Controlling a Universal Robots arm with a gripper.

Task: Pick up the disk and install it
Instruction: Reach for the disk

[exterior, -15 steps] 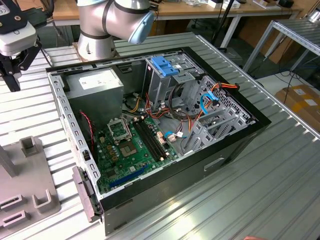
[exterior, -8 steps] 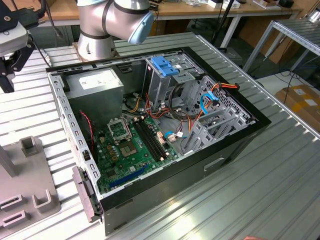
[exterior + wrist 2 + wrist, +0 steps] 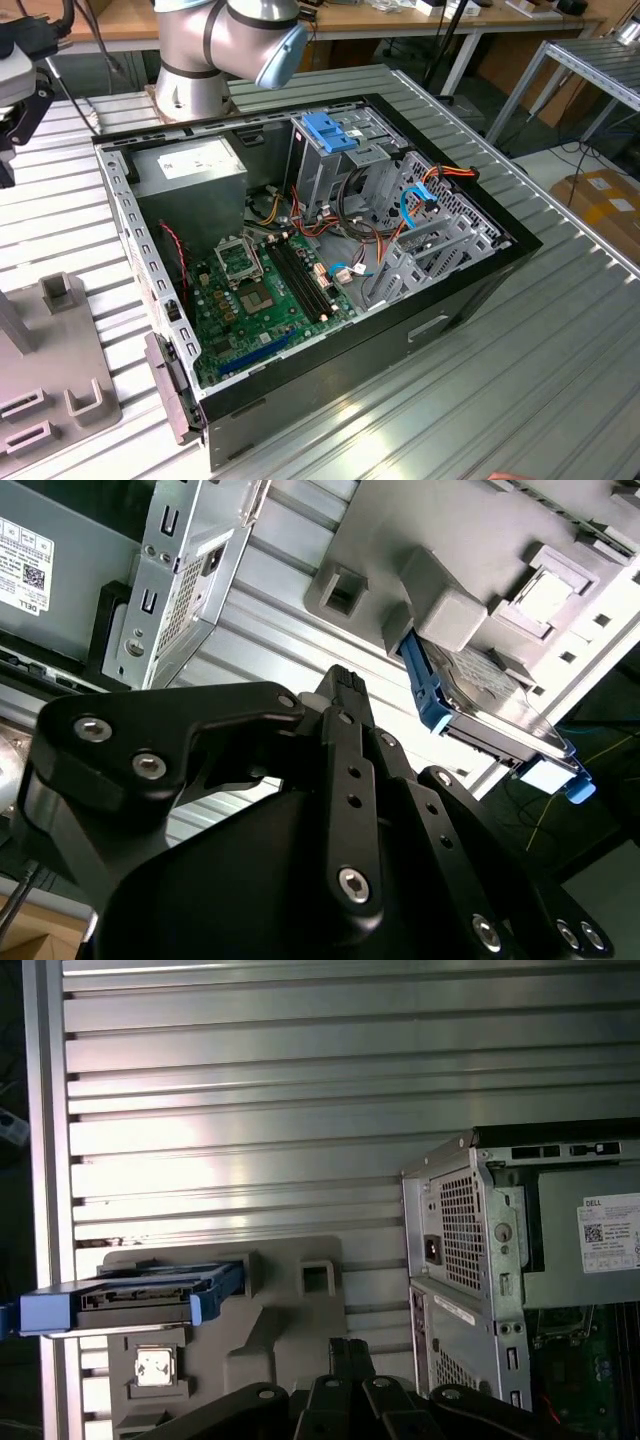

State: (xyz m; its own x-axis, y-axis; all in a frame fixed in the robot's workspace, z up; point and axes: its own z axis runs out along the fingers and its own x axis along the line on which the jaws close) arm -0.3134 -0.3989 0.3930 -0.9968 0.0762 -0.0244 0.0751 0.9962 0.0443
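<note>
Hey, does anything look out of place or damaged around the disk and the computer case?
Nothing stands out. The disk stands in its grey holder on the table, apart from the gripper, beside the open computer case; no damage shows.

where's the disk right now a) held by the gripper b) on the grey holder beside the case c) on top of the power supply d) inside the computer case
b: the first wrist view shows the disk sitting on the grey holder, outside the computer case.
</note>
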